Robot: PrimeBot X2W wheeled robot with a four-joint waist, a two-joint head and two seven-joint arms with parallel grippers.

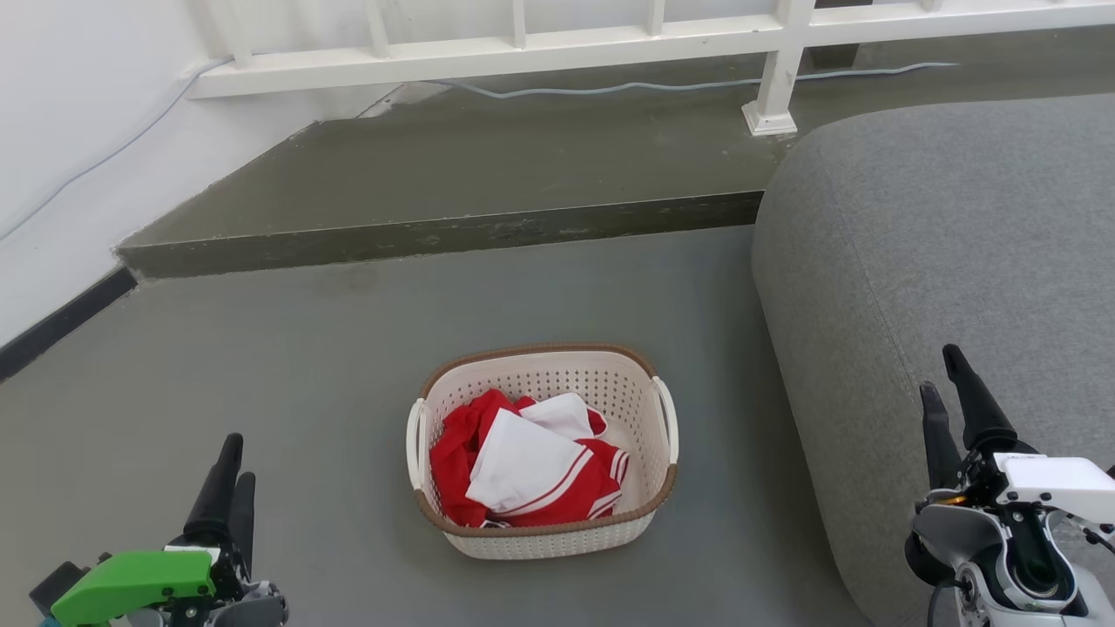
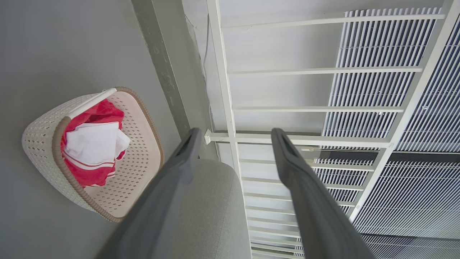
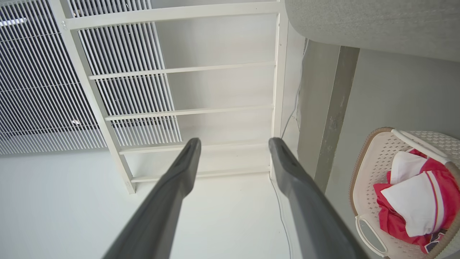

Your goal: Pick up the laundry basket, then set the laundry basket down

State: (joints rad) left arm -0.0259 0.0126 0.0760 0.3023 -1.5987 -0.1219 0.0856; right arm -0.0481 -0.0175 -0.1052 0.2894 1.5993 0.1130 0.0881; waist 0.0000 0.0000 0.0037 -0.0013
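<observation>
Bright, even, diffuse daylight; soft faint shadows, no glare. Head view sharp; wrist views bend lines at edges.

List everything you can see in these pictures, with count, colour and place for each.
basket: one, cream with a brown rim, on the floor at centre
clothes: a heap, red and white, in the basket
sofa: one, grey, right of the basket
step: one, dark grey, behind the basket
railing: one, white, on the step
cable: one, pale, along the railing's foot
left tool: one, dark, lower left, open
right tool: one, dark, lower right, open
</observation>
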